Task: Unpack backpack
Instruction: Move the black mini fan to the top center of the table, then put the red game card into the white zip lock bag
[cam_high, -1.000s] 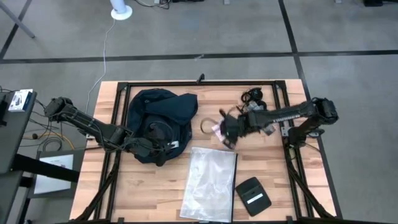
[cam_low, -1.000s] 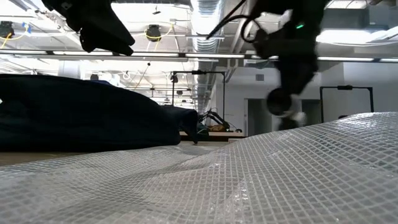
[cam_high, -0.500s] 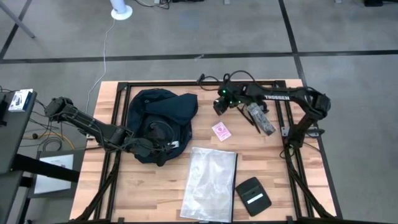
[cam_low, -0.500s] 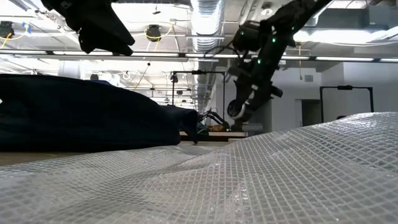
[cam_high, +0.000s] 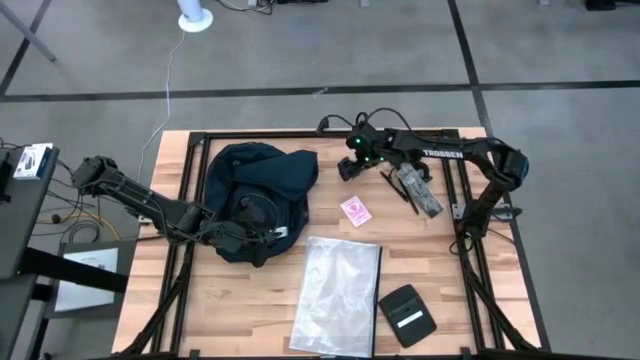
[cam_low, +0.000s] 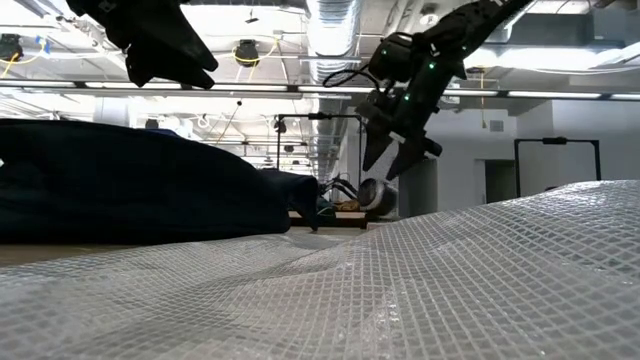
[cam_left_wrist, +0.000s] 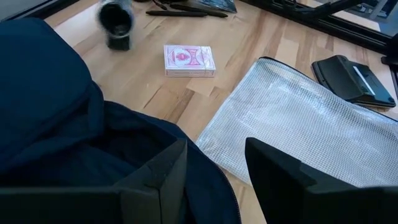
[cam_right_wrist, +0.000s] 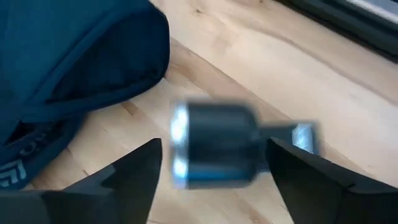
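Observation:
The dark navy backpack lies slumped on the table's left half. My left gripper is at the backpack's near rim and stands open; in the left wrist view its fingers straddle the rim. My right gripper is open, raised above the table just right of the backpack's far end. A dark cylinder with a bright rim shows blurred beyond its fingers. In the low view this cylinder is below the fingertips and apart from them. A pink card deck lies flat on the wood. My left gripper has one finger over the backpack's navy cloth near the rim. Whether it touches the cloth, I cannot tell.
A clear mesh plastic bag lies flat near the front edge, with a small black pouch to its right. Pens, a grey object and a cable lie at the far right. A black frame runs along the table's sides.
My right gripper has left the pink card deck lying on the table. It has risen and gone toward the far edge and the backpack. The dark cylinder was at its fingertips half a second ago and is now below them.

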